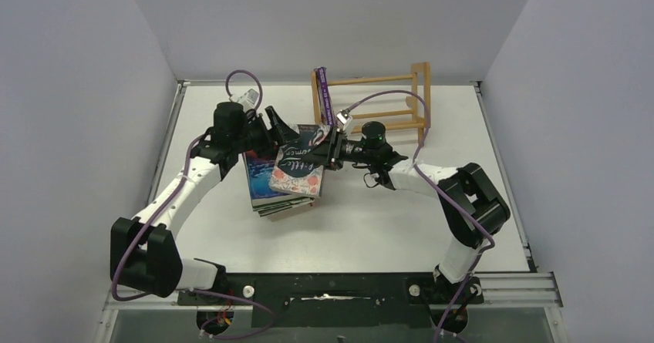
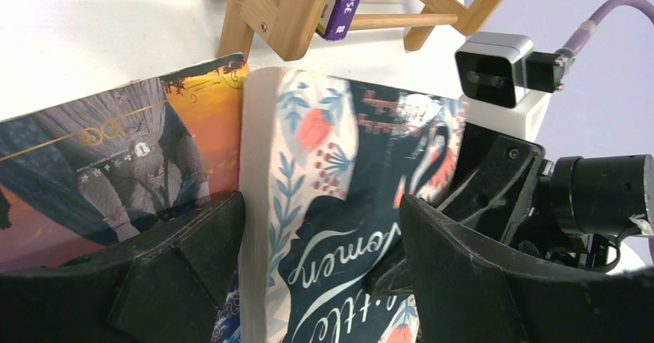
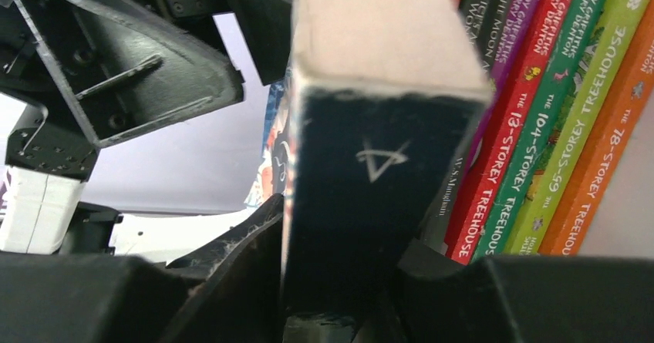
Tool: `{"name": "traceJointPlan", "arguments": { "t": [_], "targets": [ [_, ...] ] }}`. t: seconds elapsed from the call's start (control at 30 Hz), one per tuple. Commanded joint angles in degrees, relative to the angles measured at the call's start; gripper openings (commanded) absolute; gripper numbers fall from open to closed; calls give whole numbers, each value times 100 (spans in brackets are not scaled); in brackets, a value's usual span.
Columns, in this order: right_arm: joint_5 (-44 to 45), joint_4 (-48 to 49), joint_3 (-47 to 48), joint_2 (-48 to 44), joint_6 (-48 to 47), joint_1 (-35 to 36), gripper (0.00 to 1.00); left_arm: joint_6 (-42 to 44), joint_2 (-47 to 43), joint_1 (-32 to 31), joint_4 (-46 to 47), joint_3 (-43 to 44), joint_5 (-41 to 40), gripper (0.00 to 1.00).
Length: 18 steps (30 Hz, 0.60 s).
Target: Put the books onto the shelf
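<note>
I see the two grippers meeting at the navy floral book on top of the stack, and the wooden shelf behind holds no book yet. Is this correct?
Not quite: the shelf already holds one purple book, upright at its left end in the top external view. Both grippers do meet at the navy floral book.

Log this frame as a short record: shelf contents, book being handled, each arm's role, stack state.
shelf: one purple-spined book standing at its left end
book in hand: navy floral paperback, lifted off the stack, tilted
right gripper: jaws closed on the navy book's spine edge
left gripper: jaws wide, straddling the same book, not pinching
stack: remaining books piled flat on the table
task status: most books not yet shelved
</note>
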Motion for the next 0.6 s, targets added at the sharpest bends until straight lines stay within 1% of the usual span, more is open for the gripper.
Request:
{"name": "traceJointPlan", "arguments": {
  "t": [0.0, 0.07, 0.1, 0.17, 0.2, 0.27, 0.33, 0.47, 0.57],
  "targets": [
    [31, 447, 6, -622, -152, -90, 27, 186, 11, -117, -182, 482, 84, 72],
    [131, -89, 99, -869, -489, -170, 26, 501, -20, -88, -789, 847, -599, 72],
    [211, -450, 203, -1004, -822, -203, 25, 619, -52, -43, -998, 997, -958, 72],
    [378, -1259, 469, -1244, -1383, -282, 23, 638, -179, 118, -1126, 1114, -1389, 71],
    [451, -1650, 609, -1356, -1629, -324, 21, 594, -279, 222, -1064, 1088, -1475, 71],
    [622, -2345, 972, -1543, -2171, -426, 14, 498, -451, 424, -828, 987, -1477, 69],
    [881, -3138, 1402, -1682, -2712, -496, 9, 443, -541, 551, -681, 934, -1460, 67],
    [1619, -4290, 2407, -1787, -3732, -602, 7, 463, -502, 640, -621, 972, -1345, 67],
    [2289, -4869, 3211, -1678, -4299, -693, 4, 484, -441, 660, -576, 951, -1195, 69]
  ]
}}
